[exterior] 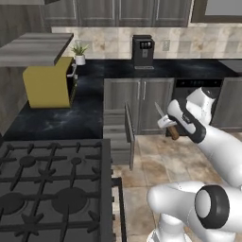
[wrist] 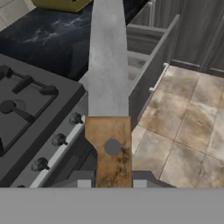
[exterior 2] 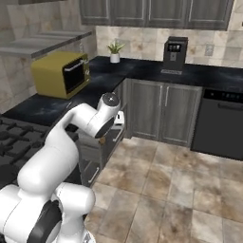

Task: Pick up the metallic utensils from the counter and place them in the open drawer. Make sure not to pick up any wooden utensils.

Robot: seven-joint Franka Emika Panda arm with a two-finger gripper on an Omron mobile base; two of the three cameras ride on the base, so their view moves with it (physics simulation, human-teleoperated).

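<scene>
Hand view is being crossed from bottom to top by a knife (wrist: pixel 108 87), its brown handle pinched between the fingers of the hand (wrist: pixel 109 181) and its silver blade pointing away over the open drawer (wrist: pixel 151 74). Left base view is showing the hand (exterior: pixel 168 124) being held in the air over the tiled floor (exterior: pixel 156 160), to the right of the open drawer (exterior: pixel 117 130), with the knife (exterior: pixel 165 120) being carried tilted, blade up and to the left. The black worktop (exterior: pixel 90 90) is being seen behind and to the left of the drawer, with a yellow microwave (exterior: pixel 47 80) standing on it. Right base view is showing the hand (exterior 2: pixel 110 130) just beside the drawer front (exterior 2: pixel 114 135).
</scene>
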